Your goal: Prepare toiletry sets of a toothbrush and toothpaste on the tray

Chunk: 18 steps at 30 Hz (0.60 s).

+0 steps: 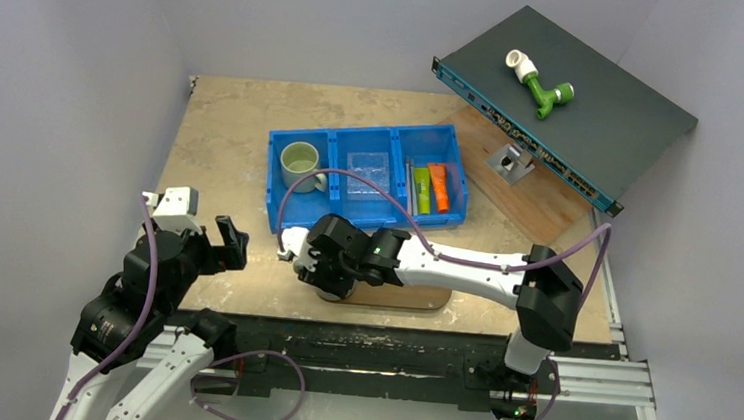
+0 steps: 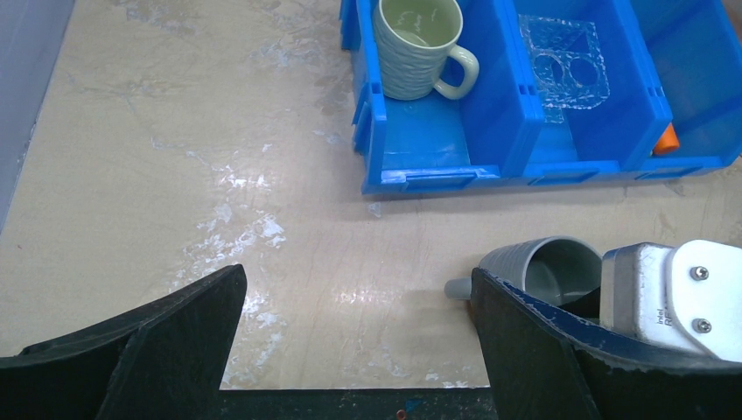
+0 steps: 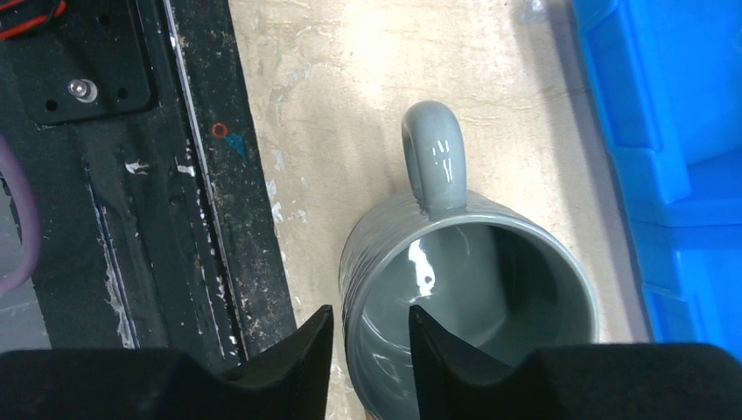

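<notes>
1. At the far left, your left gripper point(image 2: 354, 289) hangs over bare table with its jaws spread wide and nothing between them; it can sit this step out.
2. Centre-left, the right gripper point(image 3: 369, 313) straddles the rim of the grey mug point(image 3: 464, 289). Its jaws are partly apart with slack at the inner finger, so it looks unclamped. Open fully and lift straight up, or a finger may drag the rim and tip the mug.
3. Just right of the mug lies the tray point(image 1: 411, 297), mostly hidden under the right forearm. No part of a set shows on it.
4. Beyond, the blue bin point(image 2: 525, 171) holds a green mug point(image 2: 416, 48) and a clear plastic piece point(image 2: 564, 61). Its right compartment has the toothbrushes point(image 1: 409, 185), green toothpaste point(image 1: 421, 189) and orange toothpaste point(image 1: 439, 185). Mind the bin wall and the purple cable point(image 1: 351, 176) draped across.
</notes>
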Motion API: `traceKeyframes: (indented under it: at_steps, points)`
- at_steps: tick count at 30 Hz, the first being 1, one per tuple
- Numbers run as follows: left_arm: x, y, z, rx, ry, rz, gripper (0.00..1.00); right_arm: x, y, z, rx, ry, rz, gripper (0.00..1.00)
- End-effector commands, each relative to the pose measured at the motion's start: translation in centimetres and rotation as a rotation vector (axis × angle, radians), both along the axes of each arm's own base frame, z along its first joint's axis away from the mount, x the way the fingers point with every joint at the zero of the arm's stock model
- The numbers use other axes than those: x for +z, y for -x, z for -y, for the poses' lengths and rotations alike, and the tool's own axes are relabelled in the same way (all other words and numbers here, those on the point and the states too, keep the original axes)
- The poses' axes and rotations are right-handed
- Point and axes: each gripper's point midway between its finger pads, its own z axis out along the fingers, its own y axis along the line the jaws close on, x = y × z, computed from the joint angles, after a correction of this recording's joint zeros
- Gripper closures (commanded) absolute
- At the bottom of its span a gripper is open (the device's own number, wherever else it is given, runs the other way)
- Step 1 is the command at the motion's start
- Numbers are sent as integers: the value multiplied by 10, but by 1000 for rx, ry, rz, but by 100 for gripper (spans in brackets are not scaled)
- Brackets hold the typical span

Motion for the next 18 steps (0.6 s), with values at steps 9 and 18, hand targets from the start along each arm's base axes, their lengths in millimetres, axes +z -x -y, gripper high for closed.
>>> traceKeyframes:
  at_steps: [9,18]
  points:
    - [7,-4,3,-7,16,26,0,87,-62,-7,-171,-166,89,51]
    - [6,-5,3,-6,9,18,0,135,-120,-31,-254,-250,185,47]
